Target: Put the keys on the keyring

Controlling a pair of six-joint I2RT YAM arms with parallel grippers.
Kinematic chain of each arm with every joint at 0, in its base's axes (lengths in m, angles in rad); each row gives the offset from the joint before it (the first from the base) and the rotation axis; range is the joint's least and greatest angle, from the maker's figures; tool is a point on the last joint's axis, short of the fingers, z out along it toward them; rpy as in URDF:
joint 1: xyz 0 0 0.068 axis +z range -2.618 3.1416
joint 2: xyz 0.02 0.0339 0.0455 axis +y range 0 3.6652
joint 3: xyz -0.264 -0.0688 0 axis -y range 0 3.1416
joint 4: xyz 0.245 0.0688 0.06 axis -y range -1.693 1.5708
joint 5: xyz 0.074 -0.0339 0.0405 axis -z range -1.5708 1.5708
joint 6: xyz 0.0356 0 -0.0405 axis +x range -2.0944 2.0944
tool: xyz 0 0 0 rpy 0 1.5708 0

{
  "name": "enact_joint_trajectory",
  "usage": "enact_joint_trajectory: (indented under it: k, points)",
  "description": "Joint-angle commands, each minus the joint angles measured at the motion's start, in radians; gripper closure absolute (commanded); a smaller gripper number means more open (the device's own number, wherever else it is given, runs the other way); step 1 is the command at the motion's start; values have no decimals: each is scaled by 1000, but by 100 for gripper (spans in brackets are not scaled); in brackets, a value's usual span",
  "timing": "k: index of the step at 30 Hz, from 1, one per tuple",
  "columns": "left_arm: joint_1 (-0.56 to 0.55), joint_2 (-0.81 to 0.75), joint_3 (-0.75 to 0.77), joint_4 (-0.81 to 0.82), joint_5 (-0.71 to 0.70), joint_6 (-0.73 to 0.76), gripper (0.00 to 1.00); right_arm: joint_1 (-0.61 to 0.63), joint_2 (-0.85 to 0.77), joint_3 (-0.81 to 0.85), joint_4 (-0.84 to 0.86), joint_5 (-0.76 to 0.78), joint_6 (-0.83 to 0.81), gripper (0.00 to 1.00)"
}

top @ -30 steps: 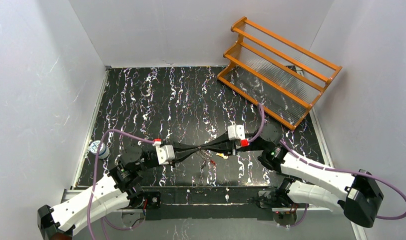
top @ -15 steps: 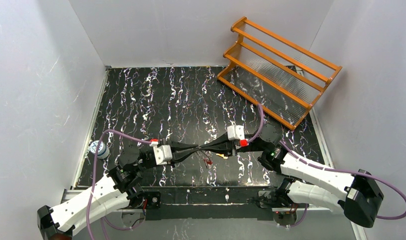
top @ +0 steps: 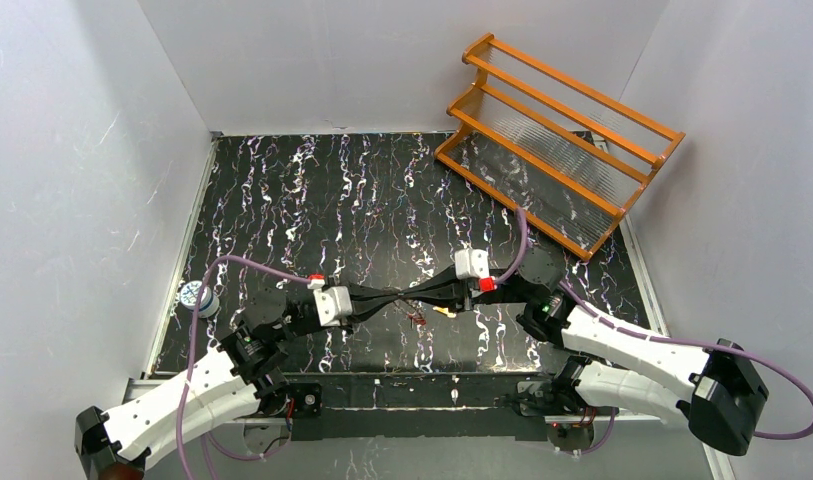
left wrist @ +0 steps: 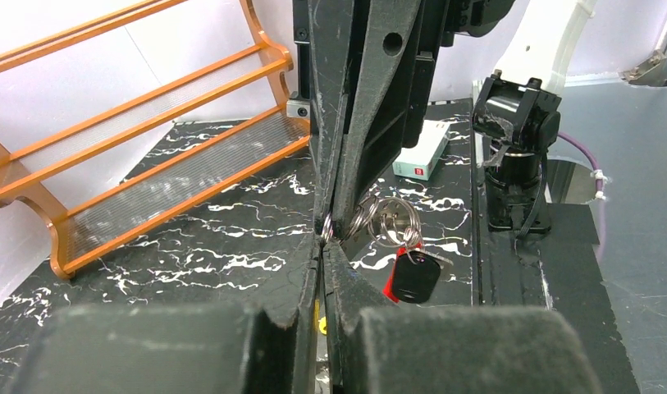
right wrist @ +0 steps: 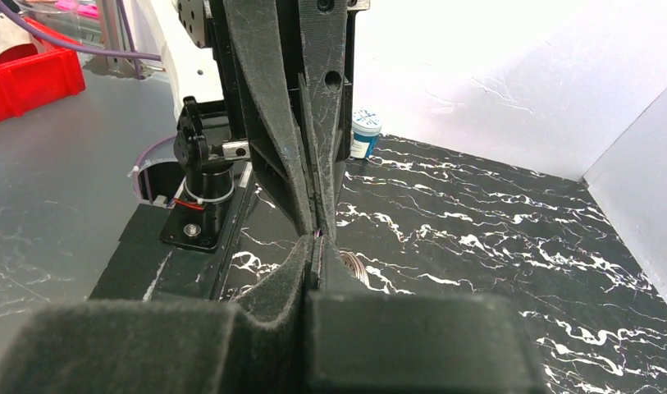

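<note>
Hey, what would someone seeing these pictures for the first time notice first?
The left gripper and right gripper, both shut, meeting tip to tip over the near middle of the table, with the keyring and a dark-headed key dangling at that junction. Next, the bright orange rack in the far right corner.

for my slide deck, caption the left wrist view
Left gripper and right gripper, both shut, meet tip to tip at the keyring

The tabletop [top: 312, 200] is black with white marbled streaks. Beyond the meeting jaws and well off to their right, an orange tiered rack [top: 557, 135] stands on it. A small blue-capped jar [top: 197, 297] sits far to their left, at the edge. A tiny yellow key [top: 444, 312] lies just beside the jaws' near side.
</note>
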Motion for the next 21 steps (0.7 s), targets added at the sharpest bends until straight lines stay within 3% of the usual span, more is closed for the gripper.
enact_joint_trajectory:
  k: [1,2,5,7,11,21]
  points:
    - [-1,-4,42,-39,-48,-7,100,4,-34,1,26,17,-20,97]
    - [-2,-9,58,-71,-62,-6,100,4,-42,2,11,34,-27,89]
    - [-1,-17,124,-218,-109,9,100,4,-72,6,-49,89,-58,44]
    - [-1,-12,174,-317,-133,10,100,4,-85,14,-87,114,-75,31]
    - [-1,31,280,-514,-163,16,100,4,-75,47,-132,146,-67,27]
    - [-1,238,575,-900,-231,63,100,4,23,149,-104,83,-2,40]
